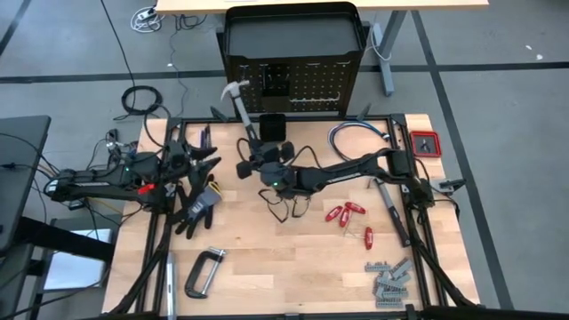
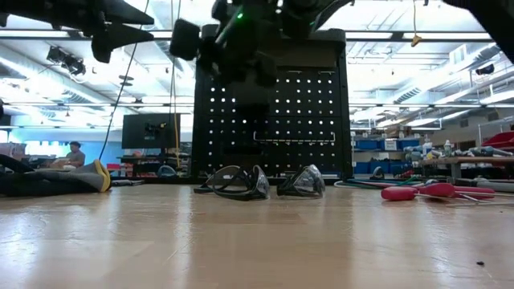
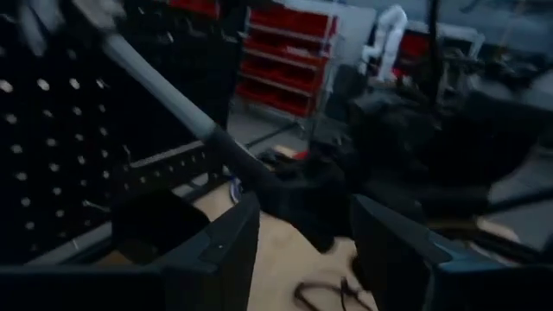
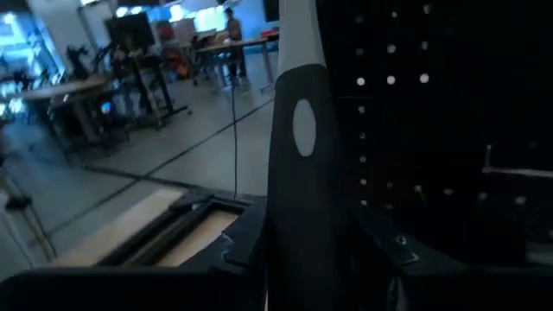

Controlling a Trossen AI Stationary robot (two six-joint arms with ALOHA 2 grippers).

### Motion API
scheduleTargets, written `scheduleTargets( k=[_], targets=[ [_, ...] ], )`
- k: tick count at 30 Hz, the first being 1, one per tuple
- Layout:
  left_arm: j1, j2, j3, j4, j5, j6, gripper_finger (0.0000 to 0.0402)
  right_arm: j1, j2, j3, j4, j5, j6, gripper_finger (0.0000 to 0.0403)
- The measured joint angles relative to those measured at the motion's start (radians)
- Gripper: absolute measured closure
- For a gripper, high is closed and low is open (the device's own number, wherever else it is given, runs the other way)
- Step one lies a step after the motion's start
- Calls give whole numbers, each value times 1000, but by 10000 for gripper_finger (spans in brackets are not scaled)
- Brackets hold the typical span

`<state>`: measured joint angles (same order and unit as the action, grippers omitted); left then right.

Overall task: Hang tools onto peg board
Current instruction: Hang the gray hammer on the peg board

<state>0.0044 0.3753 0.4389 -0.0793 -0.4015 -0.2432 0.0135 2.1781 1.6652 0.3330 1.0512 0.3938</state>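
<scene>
Steel-headed hammer with a black grip stands pinched in the right gripper at twelve o'clock, before the upright black perforated peg board; left gripper, jaws spread, hovers alongside.

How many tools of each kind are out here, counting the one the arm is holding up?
Hammer, held by the right gripper: 1
Red-handled drivers: 4
C-clamp: 1
Glasses: 2 pairs
Grey metal pieces: a cluster, too small to count, tallied as 1
Total: at least 10, with the long black-handled tool at right
</scene>
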Motion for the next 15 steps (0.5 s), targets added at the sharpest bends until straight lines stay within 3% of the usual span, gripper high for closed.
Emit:
scheduleTargets(
  k=[8,15],
  targets=[
    [0,-44,37,-156,17,68,214,26,47,68,19,66,55,281],
    [0,-63,79,-221,14,111,214,50,45,68,122,146,-2,281]
  ],
)
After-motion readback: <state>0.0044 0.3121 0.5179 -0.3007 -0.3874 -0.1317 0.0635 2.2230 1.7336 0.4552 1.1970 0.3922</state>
